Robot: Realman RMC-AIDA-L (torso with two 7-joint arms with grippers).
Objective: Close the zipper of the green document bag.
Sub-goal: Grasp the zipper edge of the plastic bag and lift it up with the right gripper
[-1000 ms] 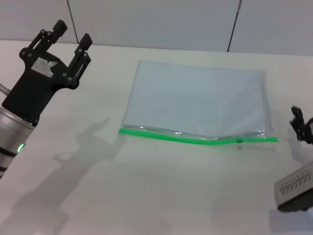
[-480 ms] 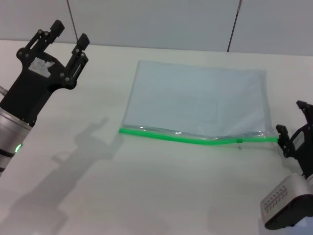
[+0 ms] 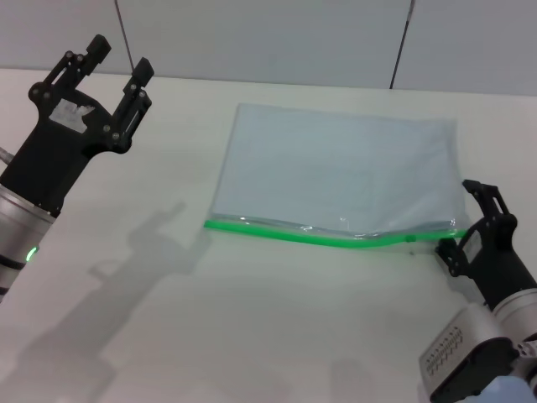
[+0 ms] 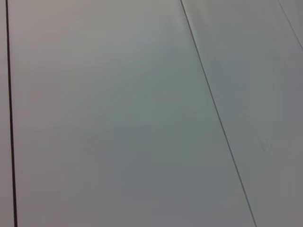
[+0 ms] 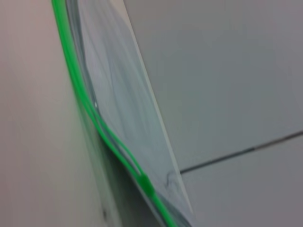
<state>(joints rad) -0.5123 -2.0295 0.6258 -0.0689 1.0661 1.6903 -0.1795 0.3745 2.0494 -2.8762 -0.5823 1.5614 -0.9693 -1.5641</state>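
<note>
The green document bag point(image 3: 336, 168) lies flat in the middle of the white table point(image 3: 252, 327), translucent pale blue. Its zipper point(image 3: 285, 232), a bright green strip, runs along the near long edge, with a small slider point(image 3: 411, 239) close to the right end. My right gripper point(image 3: 460, 220) is open at the bag's near right corner, its fingers on either side of the zipper's end. The right wrist view shows the zipper point(image 5: 90, 106) and bag point(image 5: 125, 113) from close up, the strip's two halves parted past the slider point(image 5: 146, 183). My left gripper point(image 3: 117, 60) is open, held up at the far left.
Grey wall panels point(image 3: 268, 38) stand behind the table's far edge. The left wrist view shows only those panels point(image 4: 118, 118). Bare tabletop lies to the left of the bag and in front of it.
My right gripper has moved in from the right edge toward the bag and now stands at the zipper's right end. The left arm has stayed almost still.
</note>
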